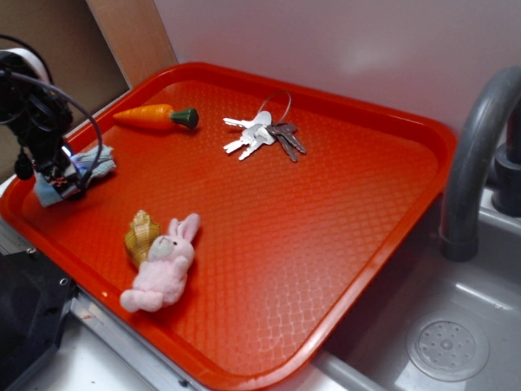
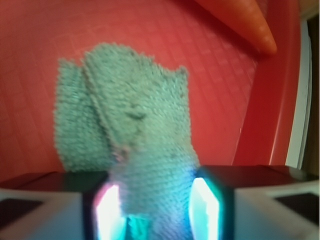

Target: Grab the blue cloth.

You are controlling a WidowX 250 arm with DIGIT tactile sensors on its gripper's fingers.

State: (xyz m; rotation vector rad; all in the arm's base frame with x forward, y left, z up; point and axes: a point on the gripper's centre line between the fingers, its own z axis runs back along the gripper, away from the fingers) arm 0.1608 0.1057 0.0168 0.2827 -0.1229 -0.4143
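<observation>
The blue cloth (image 2: 125, 135) lies rumpled at the far left corner of the red tray (image 1: 326, 244), and its near end runs up between my fingers (image 2: 205, 207), which stand on either side of it and look to be pinching that fold. I judge it light, soft and limp, so it should bunch and droop rather than slip, and a thick fold like this one is the place to hold it. The toy carrot (image 1: 151, 116) lies just beyond; keys (image 1: 262, 134) and pink bunny (image 1: 163, 269) sit well apart.
</observation>
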